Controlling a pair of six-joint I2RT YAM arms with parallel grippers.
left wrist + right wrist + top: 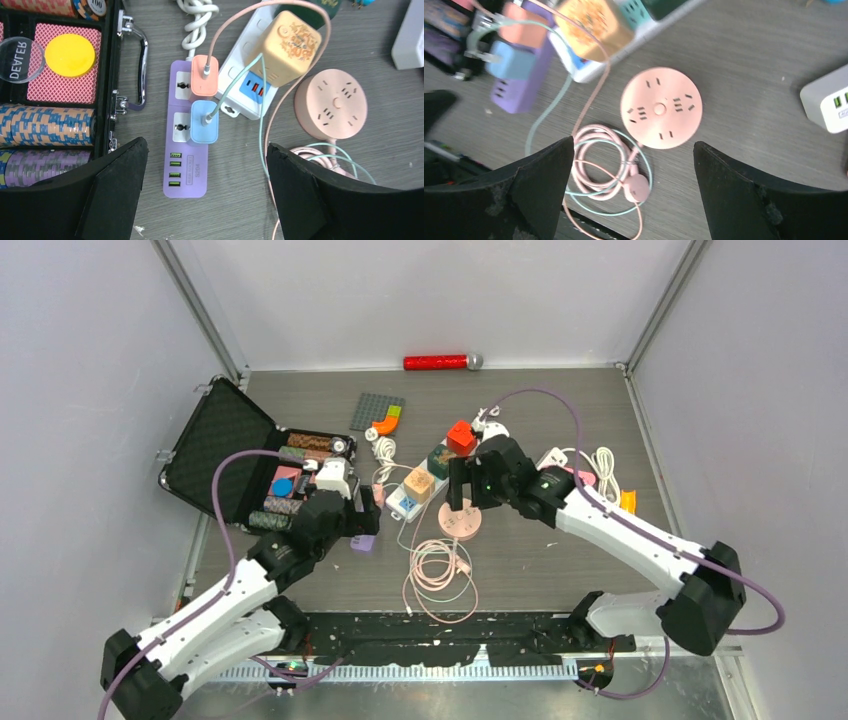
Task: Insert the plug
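Not done yet: top view has the left gripper (pixel 365 515) spread and empty over the purple power strip (pixel 364 543), and the right gripper (pixel 462 488) spread over the round pink socket (pixel 462 523). Left wrist shows the blue plug (pixel 204 122) seated in the strip beside an orange plug (pixel 205 75), fingers clear. Right wrist shows nothing held; a grasp is still to come.

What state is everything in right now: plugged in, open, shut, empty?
Pink charger, plugged into the purple power strip.
Blue charger, plugged into the same strip.
Yellow adapter, plugged into the white power strip.
Round pink socket, nothing plugged in.
Chip case, open.
Left gripper, open, empty.
Right gripper, open, empty.
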